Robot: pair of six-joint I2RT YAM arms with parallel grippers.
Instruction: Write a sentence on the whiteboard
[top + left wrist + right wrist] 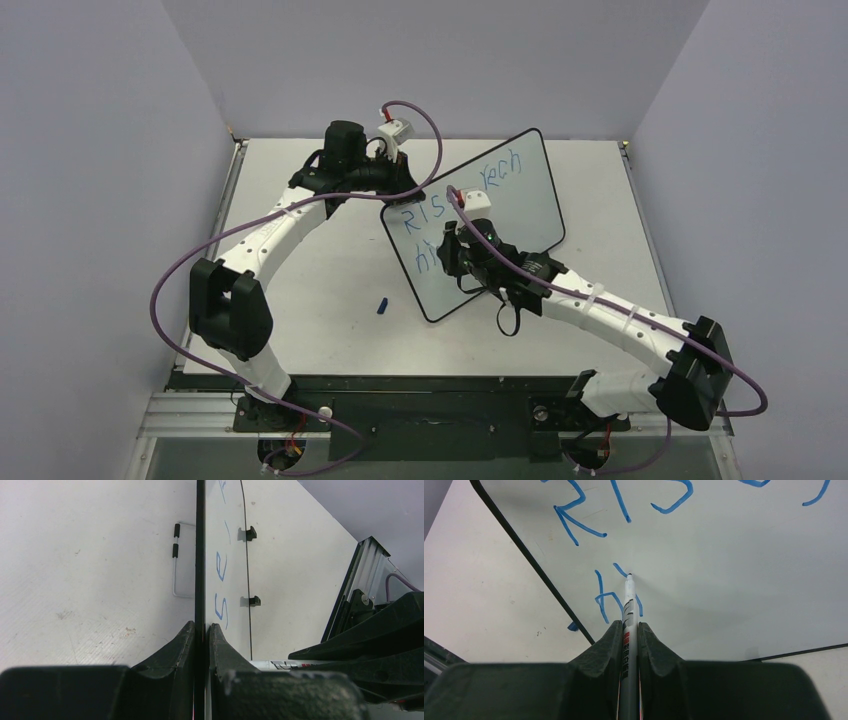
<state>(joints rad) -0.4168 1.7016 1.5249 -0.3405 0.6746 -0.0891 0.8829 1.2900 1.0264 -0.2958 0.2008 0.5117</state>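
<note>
Whiteboard, edge in left fingers, marker (right fingers) touching it — blue writing.

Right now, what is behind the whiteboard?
In the left wrist view, a wire stand with black sleeves juts from the back of the whiteboard, over the table. From above, the board covers its own back, so anything else there is hidden.

Right arm covers a small part of the sentence; small blue bit near the whiteboard unidentifiable
</note>
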